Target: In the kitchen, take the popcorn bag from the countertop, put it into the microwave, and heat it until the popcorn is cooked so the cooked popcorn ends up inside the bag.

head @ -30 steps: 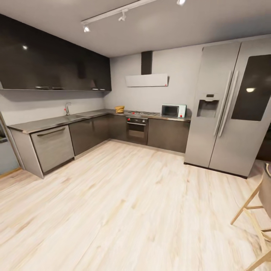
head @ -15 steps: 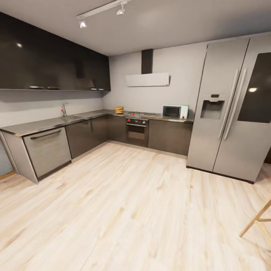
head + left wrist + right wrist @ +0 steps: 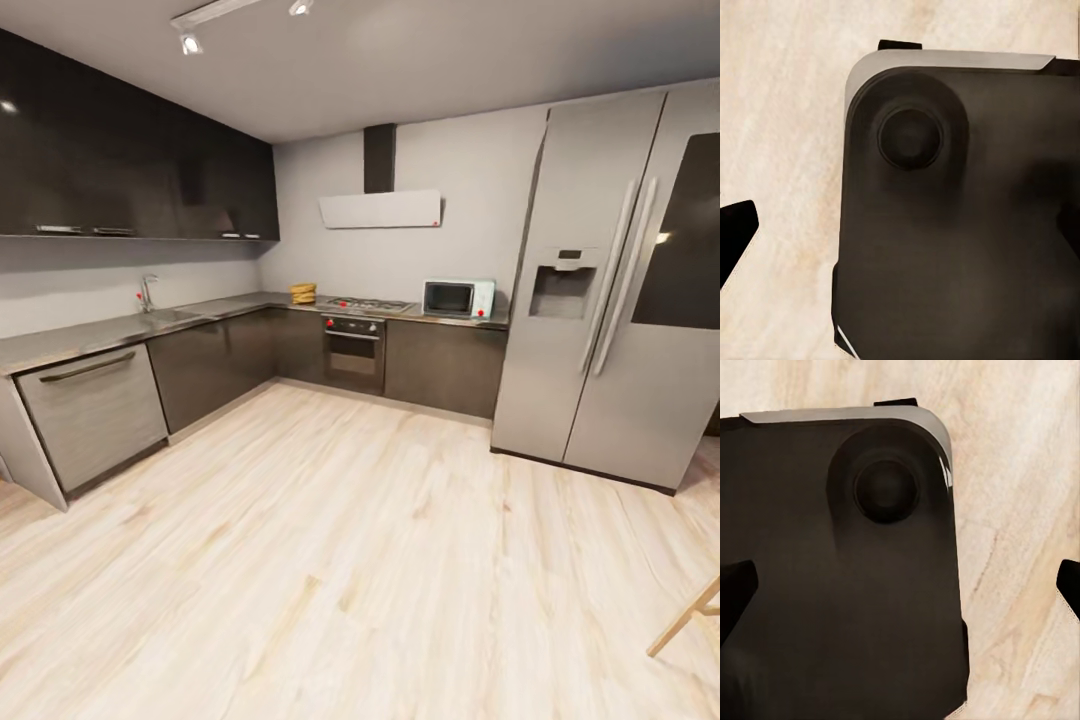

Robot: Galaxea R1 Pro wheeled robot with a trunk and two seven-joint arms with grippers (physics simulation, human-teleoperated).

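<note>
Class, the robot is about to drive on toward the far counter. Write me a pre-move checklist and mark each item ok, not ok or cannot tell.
1. Popcorn bag in sight on the countertop, left of the hob: ok.
2. Microwave in sight, right of the hob: ok.
3. Microwave door shut: looks shut, but too far to be sure: cannot tell.
4. Wood floor between robot and counter free of obstacles: ok.
5. Chair leg at the right edge, off the straight path: ok.
6. Left and right tool open: cannot tell.
</note>
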